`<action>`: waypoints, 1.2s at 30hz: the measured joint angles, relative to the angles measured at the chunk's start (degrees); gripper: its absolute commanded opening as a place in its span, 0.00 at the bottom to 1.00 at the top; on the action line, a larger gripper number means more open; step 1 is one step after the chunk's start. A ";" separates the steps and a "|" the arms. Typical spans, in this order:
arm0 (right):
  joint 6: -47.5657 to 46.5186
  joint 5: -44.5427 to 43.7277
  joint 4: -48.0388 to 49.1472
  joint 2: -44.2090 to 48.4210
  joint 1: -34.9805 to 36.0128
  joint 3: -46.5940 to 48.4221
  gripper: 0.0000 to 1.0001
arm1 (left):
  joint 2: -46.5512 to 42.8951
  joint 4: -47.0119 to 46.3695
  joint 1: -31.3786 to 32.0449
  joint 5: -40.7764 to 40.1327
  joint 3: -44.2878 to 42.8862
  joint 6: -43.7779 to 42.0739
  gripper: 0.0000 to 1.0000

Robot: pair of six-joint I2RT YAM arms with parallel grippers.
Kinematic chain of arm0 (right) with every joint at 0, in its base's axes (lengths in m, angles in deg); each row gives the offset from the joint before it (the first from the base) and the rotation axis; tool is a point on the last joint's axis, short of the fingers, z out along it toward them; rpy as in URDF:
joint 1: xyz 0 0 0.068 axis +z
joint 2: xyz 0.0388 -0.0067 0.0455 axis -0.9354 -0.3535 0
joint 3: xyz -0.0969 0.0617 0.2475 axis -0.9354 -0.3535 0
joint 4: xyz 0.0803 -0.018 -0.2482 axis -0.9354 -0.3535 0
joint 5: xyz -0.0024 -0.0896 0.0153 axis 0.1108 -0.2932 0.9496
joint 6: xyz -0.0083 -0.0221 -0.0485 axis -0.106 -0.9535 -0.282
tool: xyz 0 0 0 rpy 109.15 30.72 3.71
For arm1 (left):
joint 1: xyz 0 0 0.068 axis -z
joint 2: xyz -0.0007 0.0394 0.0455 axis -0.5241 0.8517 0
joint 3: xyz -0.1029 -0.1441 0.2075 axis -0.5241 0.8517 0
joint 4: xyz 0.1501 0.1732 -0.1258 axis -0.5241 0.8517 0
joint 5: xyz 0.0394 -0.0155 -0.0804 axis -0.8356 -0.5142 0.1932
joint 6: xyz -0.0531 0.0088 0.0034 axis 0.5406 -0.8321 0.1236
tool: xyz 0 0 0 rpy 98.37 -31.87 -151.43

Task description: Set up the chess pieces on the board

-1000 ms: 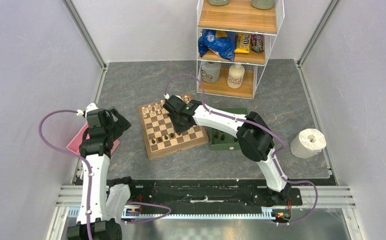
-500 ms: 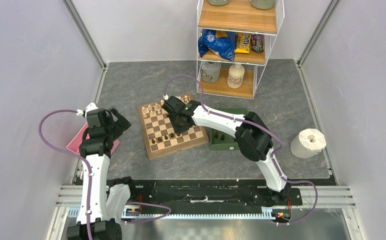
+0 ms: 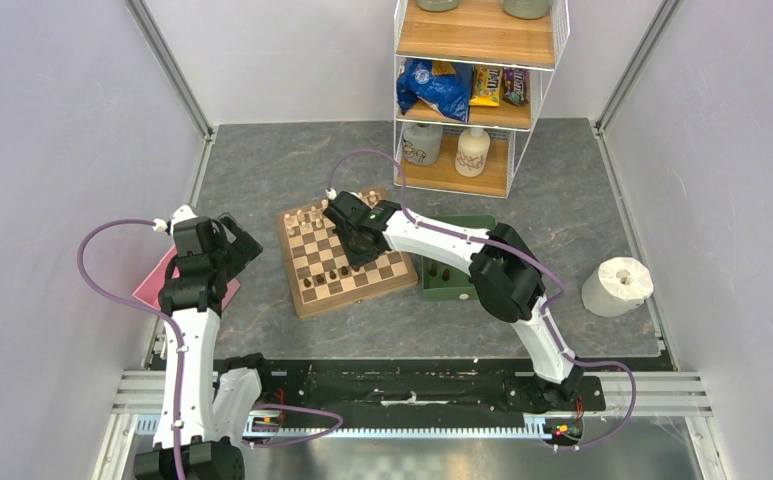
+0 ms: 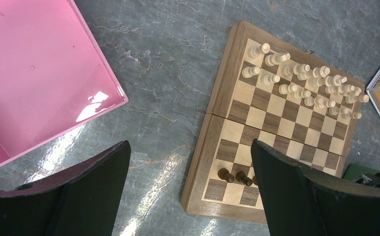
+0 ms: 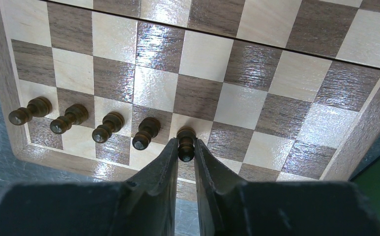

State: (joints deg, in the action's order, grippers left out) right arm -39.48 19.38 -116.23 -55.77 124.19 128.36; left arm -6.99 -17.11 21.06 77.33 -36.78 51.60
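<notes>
Nudged slightly toward 11 o'clock since a second ago, our right gripper [image 5: 186, 153] pinches a dark pawn [image 5: 186, 137] upright in the 6 o'clock row of the board [image 5: 197, 49]; we should open gently, then lift straight; left gripper [image 4: 189, 147] hangs wide open

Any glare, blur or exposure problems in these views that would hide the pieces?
Right wrist: streaky glare on the board, but the pawn in the right gripper is sharp. Left wrist: bright reflections on the pink tray and table; left gripper near-black, detail lost. Top external: even light, no glare, pieces small but can be made out.
</notes>
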 measured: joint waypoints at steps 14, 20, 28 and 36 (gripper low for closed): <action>0.04 0.22 -0.02 0.00 0.02 0.02 0.38 | 0.00 -0.02 0.02 0.00 0.00 0.00 0.99; -0.02 0.07 -0.02 0.07 0.02 0.02 0.46 | 0.00 -0.02 0.00 0.00 0.00 0.00 0.99; -0.42 -1.16 0.26 5.25 0.00 -0.90 0.58 | 0.00 -0.02 0.02 0.00 0.00 0.00 0.99; -0.55 -1.57 2.23 12.76 -2.49 -4.81 0.66 | 0.70 0.00 0.00 0.00 0.00 -0.02 0.99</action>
State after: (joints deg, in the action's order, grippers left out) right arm -40.02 17.81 -114.00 -43.01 121.70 123.55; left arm -6.29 -17.11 21.06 77.33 -36.78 51.57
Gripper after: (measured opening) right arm 0.638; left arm 0.993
